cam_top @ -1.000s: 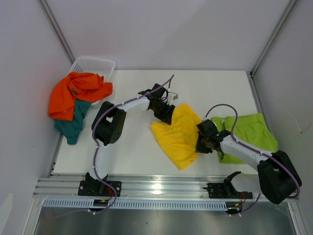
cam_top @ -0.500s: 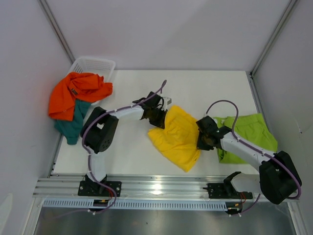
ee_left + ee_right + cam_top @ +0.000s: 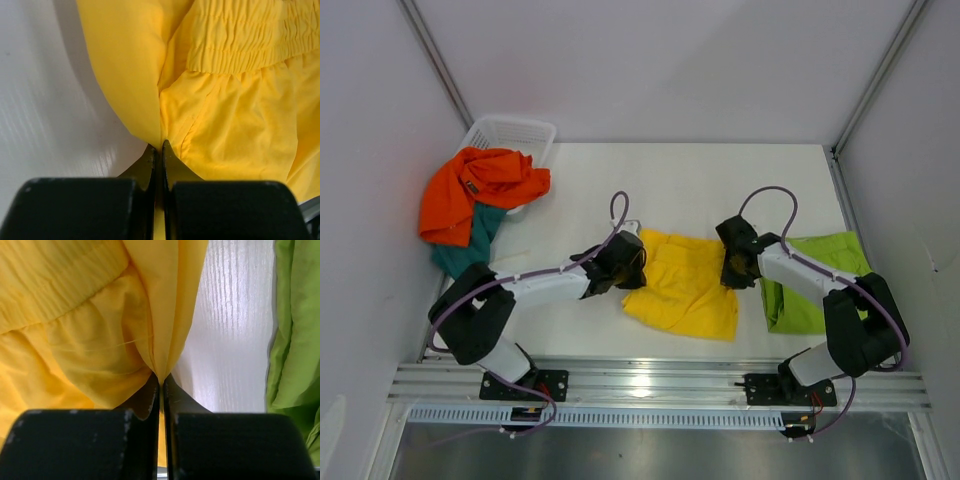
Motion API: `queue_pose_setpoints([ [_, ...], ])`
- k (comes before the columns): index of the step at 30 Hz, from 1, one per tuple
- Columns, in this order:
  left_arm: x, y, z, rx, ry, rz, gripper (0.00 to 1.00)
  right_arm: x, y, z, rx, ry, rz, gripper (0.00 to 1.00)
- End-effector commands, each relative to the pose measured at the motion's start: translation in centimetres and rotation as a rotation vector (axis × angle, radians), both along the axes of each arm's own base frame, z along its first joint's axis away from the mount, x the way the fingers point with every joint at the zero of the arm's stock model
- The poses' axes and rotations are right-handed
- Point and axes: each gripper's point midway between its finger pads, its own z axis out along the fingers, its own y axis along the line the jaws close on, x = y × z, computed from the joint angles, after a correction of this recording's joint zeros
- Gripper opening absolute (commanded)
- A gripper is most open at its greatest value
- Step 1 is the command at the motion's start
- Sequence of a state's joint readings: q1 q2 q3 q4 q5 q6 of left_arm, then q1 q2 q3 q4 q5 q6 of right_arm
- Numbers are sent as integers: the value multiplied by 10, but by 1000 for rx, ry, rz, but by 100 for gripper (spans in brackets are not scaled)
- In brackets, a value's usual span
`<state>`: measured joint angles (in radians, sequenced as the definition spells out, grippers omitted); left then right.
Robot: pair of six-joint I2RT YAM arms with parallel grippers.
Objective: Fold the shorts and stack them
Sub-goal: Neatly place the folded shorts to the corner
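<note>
The yellow shorts (image 3: 682, 285) lie spread at the middle of the table between my two grippers. My left gripper (image 3: 632, 260) is shut on their left edge (image 3: 150, 100). My right gripper (image 3: 731, 268) is shut on their right edge (image 3: 165, 315). The elastic waistband shows in both wrist views. The lime green shorts (image 3: 815, 280) lie folded at the right, also in the right wrist view (image 3: 295, 340). The orange shorts (image 3: 475, 190) lie over the teal shorts (image 3: 470, 255) at the left edge.
A white mesh basket (image 3: 510, 132) stands at the back left, behind the orange shorts. White walls close in the table (image 3: 720, 185) on three sides. A metal rail (image 3: 650, 380) runs along the near edge.
Both grippers have turned the yellow shorts a little. The shorts now lie wider and flatter. The left arm has swung down and stretched low across the table.
</note>
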<state>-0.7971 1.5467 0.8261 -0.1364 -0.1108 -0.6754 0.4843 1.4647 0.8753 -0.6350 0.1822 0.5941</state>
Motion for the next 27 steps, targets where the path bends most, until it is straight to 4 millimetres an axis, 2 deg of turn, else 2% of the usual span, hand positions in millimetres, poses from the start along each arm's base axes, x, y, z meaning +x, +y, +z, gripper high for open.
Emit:
queue_pose_setpoints([
  [1,17,0,27,-117,-97,171,0,20,-12,15,-67,-56,-22,0],
  [4,13,-5,42,-129,-145,198,0,24,-21,25,-82,-78,-52,0],
  [6,13,-12,54,-144,-166,202,0,29,-25,41,-75,-118,-66,0],
  [12,10,-45,89,-197,-198,194,0,37,-68,81,-76,-176,-244,0],
  [13,3,-55,94,-206,-204,178,0,33,-80,85,-82,-162,-287,0],
  [14,5,-66,105,-228,-218,177,0,34,-84,90,-79,-170,-308,0],
  [15,4,-71,109,-238,-220,181,0,37,-91,104,-87,-202,-337,0],
  [16,0,-83,119,-261,-225,167,0,31,-98,109,-105,-187,-366,0],
  [17,0,-93,122,-276,-222,165,0,30,-107,117,-118,-197,-399,0],
  [18,-3,-100,123,-283,-212,151,0,33,-117,136,-145,-249,-440,0],
  [19,-6,-111,130,-303,-212,133,0,26,-126,141,-171,-237,-471,0],
  [21,-6,-134,136,-324,-199,116,0,23,-145,156,-198,-266,-539,0],
  [22,-13,-144,134,-323,-194,97,0,24,-149,164,-200,-287,-547,0],
  [26,-21,-185,134,-332,-216,88,0,21,-181,165,-269,-262,-636,0],
  [27,-22,-206,139,-350,-222,78,0,18,-189,164,-302,-254,-657,0],
])
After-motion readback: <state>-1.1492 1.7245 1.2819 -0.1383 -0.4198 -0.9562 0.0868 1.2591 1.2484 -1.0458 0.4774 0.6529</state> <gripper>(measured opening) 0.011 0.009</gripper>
